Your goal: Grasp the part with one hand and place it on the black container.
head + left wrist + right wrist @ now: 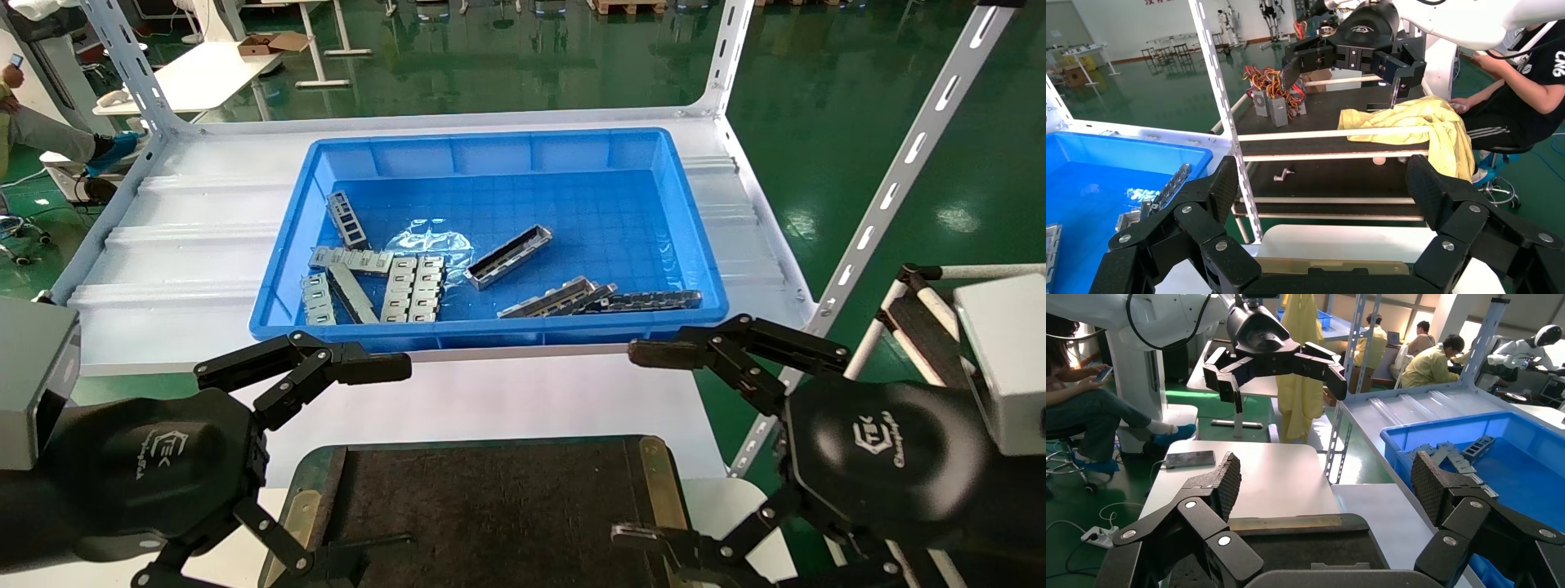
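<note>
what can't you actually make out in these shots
- Black container: near end cut off by the head view's bottom edge; both grippers cover its near corners.
- Parts along the blue bin's near wall in the head view: overlapping, count unclear.
- Left gripper and right gripper, both open: lower fingers partly cut off by the bottom edge.
</note>
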Available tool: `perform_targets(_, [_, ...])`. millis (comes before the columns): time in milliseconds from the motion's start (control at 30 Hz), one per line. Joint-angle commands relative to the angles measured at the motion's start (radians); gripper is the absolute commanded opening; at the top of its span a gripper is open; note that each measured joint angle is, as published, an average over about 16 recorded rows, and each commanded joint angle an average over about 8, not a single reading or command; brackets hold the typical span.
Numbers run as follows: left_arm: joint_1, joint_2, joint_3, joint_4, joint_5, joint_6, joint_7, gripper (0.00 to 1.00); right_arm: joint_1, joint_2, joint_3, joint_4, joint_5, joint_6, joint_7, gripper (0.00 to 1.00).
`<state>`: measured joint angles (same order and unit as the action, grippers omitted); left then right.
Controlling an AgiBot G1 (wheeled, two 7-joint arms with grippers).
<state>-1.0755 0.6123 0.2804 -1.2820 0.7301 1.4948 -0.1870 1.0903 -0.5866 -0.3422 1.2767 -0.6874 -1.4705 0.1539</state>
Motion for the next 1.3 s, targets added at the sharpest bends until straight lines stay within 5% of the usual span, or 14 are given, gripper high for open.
perform_targets(33, [0.000,0.000,0.000,0.000,0.000,0.000,0.000,1.00,0.000,0.000,0.000,0.000,0.000,0.000,0.000,1.00])
perform_targets(633, [-0.058,0.069,0.031,0.061,0.092,-0.084,0.018,1.00,0.000,0.000,0.000,-0.001,0.000,0.000,0.000,1.00])
perform_targets(1300, [-0.320,0.381,0.135,0.510,0.340,-0.263,0.205,1.00,0.001,0.000,-0.001,-0.001,0.000,0.000,-0.001,1.00])
